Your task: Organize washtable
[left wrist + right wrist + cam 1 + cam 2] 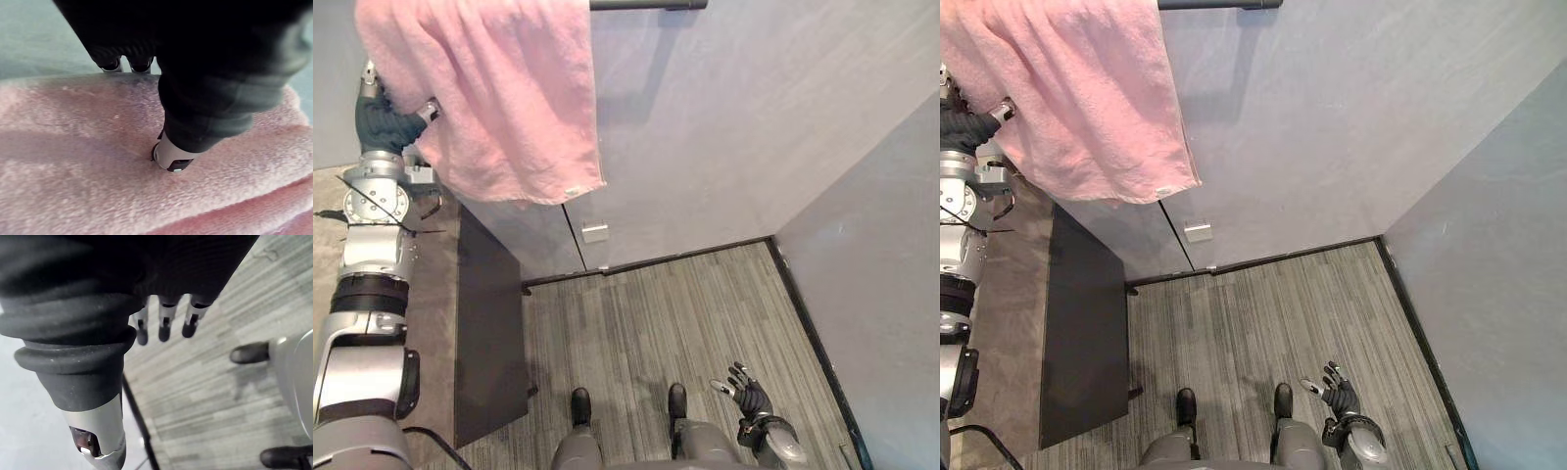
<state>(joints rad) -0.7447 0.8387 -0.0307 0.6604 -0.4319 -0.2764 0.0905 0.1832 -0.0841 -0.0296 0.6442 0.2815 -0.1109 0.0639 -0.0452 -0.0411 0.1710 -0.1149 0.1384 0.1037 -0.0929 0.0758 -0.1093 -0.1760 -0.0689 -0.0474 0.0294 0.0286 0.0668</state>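
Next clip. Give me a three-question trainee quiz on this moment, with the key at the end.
1. True or false: the pink towel lies on the floor.
2. Which hand touches the towel? A) left hand B) right hand C) neither
3. Fill in: the right hand's fingers are ___.
Key: 1 false, it hangs against the wall; 2 A; 3 open.

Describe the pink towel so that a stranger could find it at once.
Face the grey wall and look to its upper left, beside the dark rail. There the pink towel hangs, touched by the left hand. It is the only soft pink thing among grey, dark surfaces.
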